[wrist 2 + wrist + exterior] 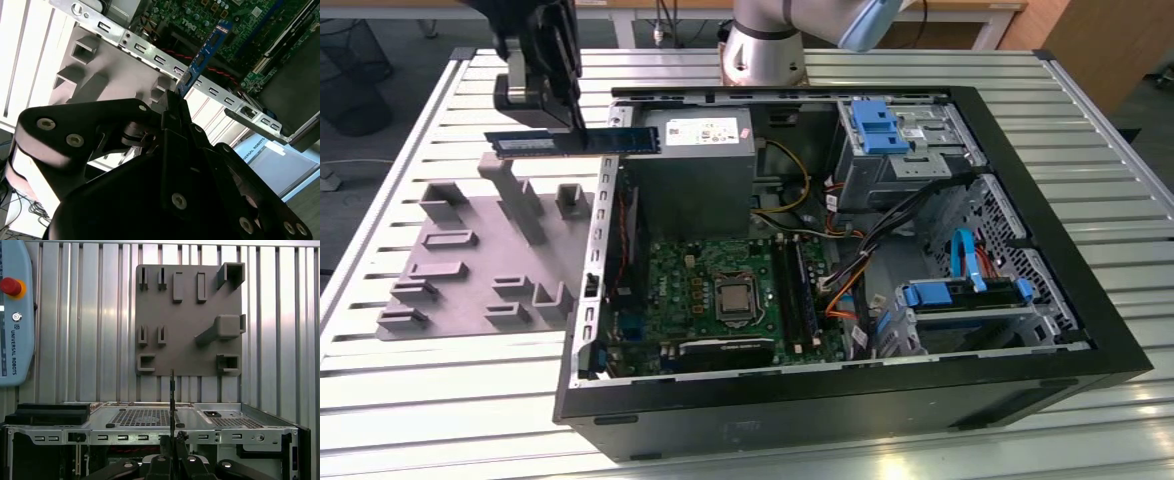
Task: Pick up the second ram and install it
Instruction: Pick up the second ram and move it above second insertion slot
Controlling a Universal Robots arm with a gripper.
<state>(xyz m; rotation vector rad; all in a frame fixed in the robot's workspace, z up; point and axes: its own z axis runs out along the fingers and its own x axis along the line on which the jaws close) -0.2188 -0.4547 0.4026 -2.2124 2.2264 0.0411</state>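
The gripper is clamped at mid-length on the second ram, which is judged light, rigid and fragile and best held across its flat faces with modest force.

The fixture lay on the table just beside the computer case, at the exterior view's left. The second ram, clamped in the gripper, hung above their adjoining edges.

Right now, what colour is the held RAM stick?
The RAM stick is blue; best seen in the exterior view.
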